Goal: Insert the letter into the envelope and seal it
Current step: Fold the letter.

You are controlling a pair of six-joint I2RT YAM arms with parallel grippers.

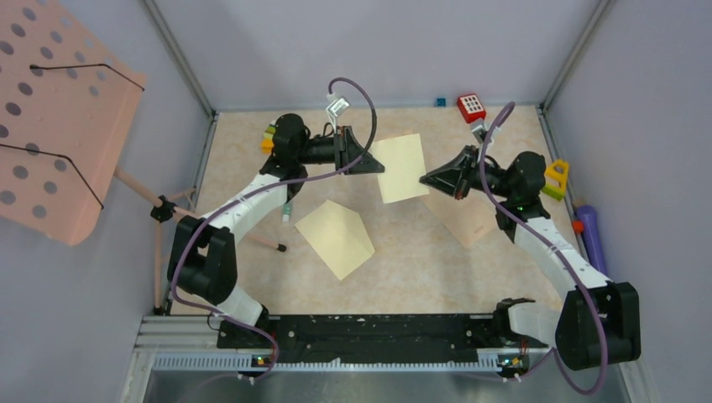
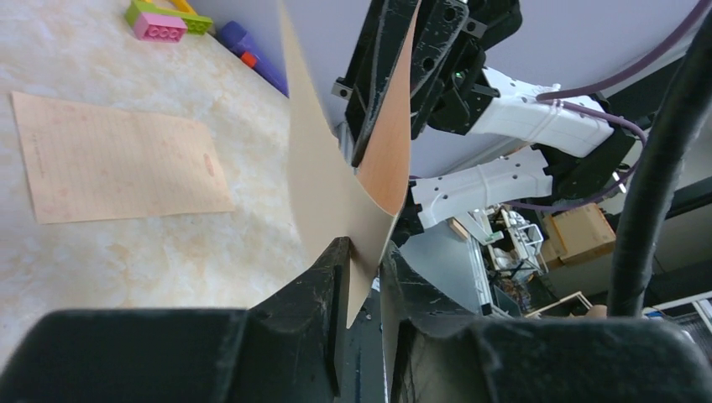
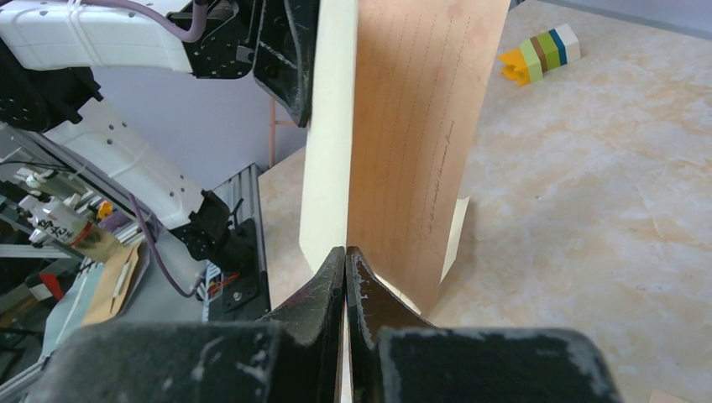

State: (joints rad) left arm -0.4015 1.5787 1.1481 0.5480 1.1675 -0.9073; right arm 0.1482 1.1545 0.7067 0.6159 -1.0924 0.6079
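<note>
On table [image 1: 403, 264]: envelope [image 1: 336, 239], tan sheet [image 1: 472, 223], blocks [image 1: 556, 175]

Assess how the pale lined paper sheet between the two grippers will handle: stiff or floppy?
Likely floppy: the pale lined paper sheet bows between the left gripper and the right gripper. Probably very light, since the right gripper's thin pinch on one edge holds it upright.

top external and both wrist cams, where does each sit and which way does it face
Top external: above and behind the bases, looking down at the table; both arms show.
Left wrist: behind the left gripper, facing the right arm.
Right wrist: behind the right gripper, facing the left arm.
Shared: the sheet between them.
</note>
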